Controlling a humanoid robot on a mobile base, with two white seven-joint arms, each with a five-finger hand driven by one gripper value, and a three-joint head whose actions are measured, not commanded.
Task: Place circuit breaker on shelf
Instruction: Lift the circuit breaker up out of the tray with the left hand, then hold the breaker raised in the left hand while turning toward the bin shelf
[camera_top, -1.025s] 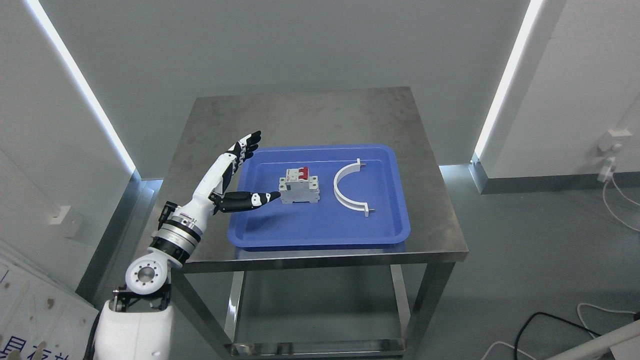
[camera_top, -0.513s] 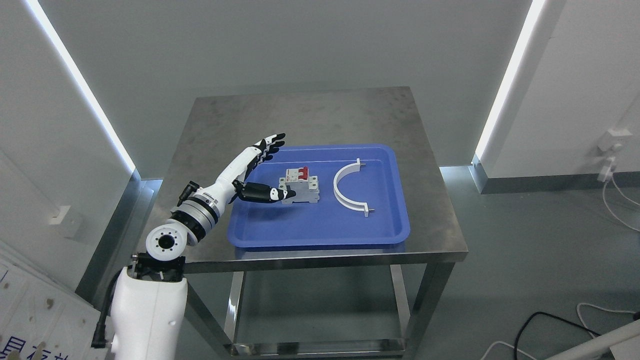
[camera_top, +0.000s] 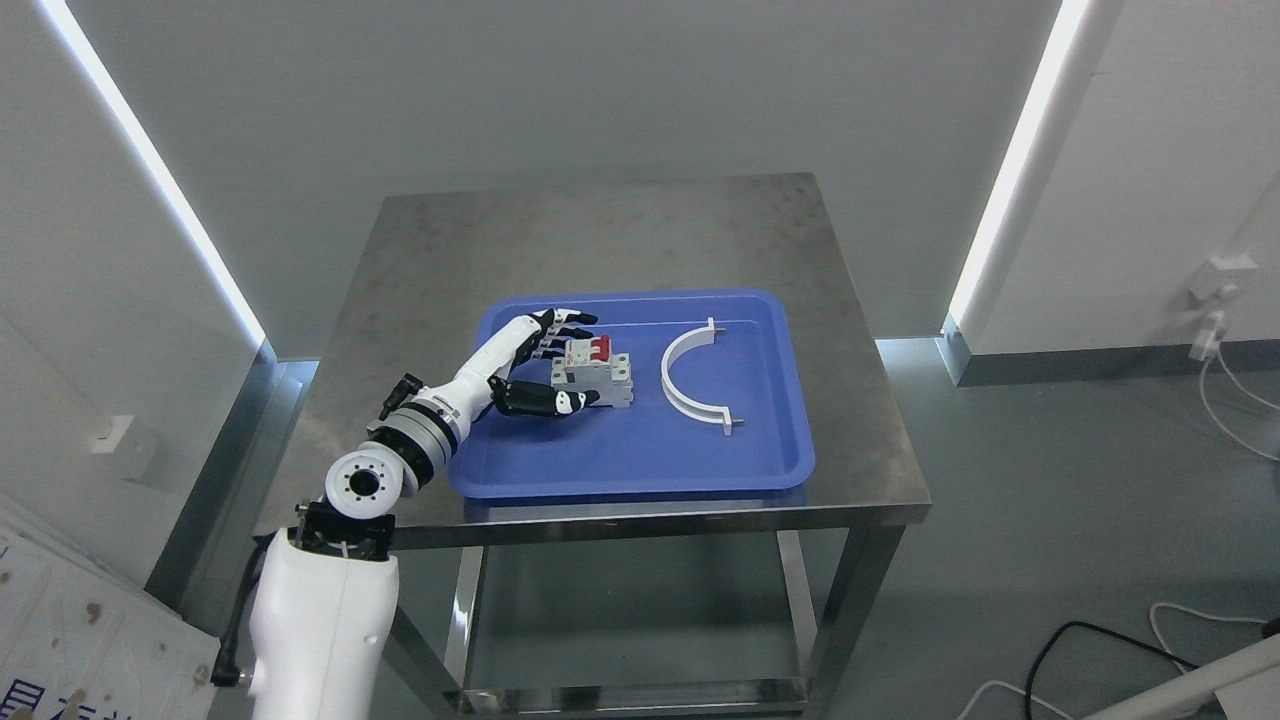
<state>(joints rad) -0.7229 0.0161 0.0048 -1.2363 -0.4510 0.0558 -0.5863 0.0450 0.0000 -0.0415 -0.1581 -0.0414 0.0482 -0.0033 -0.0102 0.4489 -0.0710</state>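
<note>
The circuit breaker (camera_top: 600, 375), grey-white with red switches, stands upright in the left half of the blue tray (camera_top: 640, 460). My left hand (camera_top: 580, 360) reaches in from the lower left and brackets it. The fingers (camera_top: 572, 323) curl over its far left top and the thumb (camera_top: 560, 400) lies along its near side. The hand is partly curled and the breaker still rests on the tray. I cannot tell whether the fingers press on it. My right arm is out of view.
A white half-ring clamp (camera_top: 670, 378) lies in the tray to the right of the breaker. The tray sits on a steel table (camera_top: 600, 230) with a lower shelf (camera_top: 620, 690) near the floor. Cables lie on the floor at the lower right.
My left hand moved right over the tray and its spread fingers curled around the breaker. The breaker stays where it was. The whole picture shifted slightly left.
</note>
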